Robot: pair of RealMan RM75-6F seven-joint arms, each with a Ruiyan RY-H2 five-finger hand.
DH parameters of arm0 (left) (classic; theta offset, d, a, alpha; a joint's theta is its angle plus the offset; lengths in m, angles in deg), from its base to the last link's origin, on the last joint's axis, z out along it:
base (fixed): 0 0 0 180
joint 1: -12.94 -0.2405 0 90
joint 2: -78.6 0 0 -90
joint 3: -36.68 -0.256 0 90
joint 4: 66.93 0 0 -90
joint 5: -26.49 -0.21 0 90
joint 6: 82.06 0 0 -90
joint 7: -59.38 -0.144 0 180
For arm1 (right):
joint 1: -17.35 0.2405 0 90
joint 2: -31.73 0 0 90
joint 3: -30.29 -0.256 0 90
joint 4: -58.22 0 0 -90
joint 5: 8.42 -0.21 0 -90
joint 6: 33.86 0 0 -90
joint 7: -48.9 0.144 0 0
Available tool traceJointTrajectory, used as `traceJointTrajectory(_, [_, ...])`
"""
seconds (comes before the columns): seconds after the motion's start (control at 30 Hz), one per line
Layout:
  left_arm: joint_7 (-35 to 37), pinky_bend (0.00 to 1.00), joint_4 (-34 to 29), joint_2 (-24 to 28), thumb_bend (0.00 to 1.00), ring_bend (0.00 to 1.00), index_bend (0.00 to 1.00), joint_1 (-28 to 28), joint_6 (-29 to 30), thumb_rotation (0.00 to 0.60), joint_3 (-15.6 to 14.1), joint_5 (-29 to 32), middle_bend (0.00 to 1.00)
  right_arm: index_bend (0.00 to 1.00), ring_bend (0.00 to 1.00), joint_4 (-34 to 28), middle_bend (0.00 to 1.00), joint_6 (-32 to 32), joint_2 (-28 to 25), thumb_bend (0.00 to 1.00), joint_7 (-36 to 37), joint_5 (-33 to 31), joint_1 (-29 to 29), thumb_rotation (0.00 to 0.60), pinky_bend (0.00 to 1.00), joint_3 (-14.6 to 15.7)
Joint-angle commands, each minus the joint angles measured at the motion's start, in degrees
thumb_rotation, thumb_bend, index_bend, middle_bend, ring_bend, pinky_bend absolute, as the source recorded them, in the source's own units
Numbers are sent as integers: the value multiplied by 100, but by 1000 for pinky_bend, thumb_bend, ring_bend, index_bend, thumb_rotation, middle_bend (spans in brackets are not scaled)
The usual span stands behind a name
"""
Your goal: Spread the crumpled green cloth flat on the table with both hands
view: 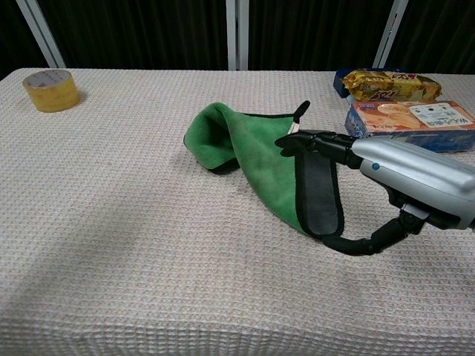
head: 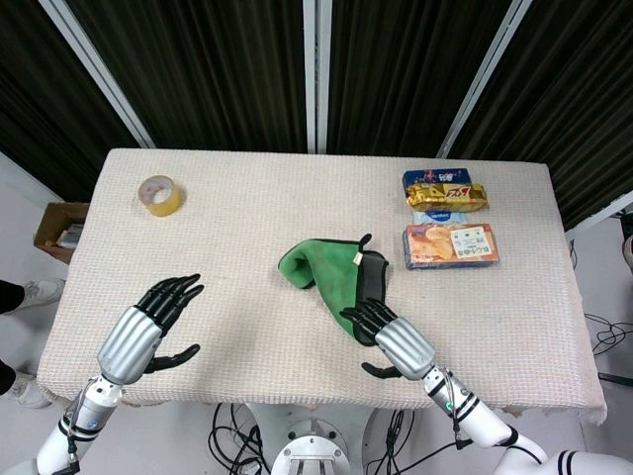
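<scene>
The right hand (head: 394, 336), fingers spread, hovers above the green cloth's (head: 331, 272) near end; the left hand (head: 148, 322) (open too) lies well apart.

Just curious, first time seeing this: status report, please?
Left hand open, off the cloth. Right hand fingertips above green cloth, no grip. Cloth folded, not flat. Nothing obstructing.

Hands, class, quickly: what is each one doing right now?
Left hand: open, holding nothing, fingers apart.
Right hand: fingers hover above the green cloth; no grip on it.
</scene>
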Motion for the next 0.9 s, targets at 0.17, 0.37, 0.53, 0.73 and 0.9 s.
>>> traceJointTrajectory(0.17, [28, 157, 5, -3, 177, 100, 28, -1, 40, 600, -23, 18, 32, 47, 0, -102, 91, -226, -70, 179, -92, -27, -110, 600, 0, 49])
traceJointTrajectory(0.37, [-78, 157, 66, -3, 178, 100, 28, -51, 21, 600, -33, 174, 32, 223, 0, 120, 171, -733, 146, 172, -788, -298, -500, 600, 0, -44])
traceJointTrajectory(0.53, [-168, 158, 112, 3, 177, 100, 31, -130, -200, 600, -59, 601, 32, 396, 0, 228, 190, -510, 317, 153, -1086, -719, -620, 600, 0, -2])
traceJointTrajectory(0.73, [171, 157, 275, -85, 178, 100, 41, -196, -279, 600, -128, 837, 32, 428, 0, 493, 183, -430, 586, 185, -1124, -843, -640, 600, 0, -26])
traceJointTrajectory(0.9, [316, 157, 378, -131, 178, 100, 41, -211, -234, 600, -133, 839, 32, 429, 0, 782, 180, -347, 830, 201, -1163, -924, -595, 600, 0, -103])
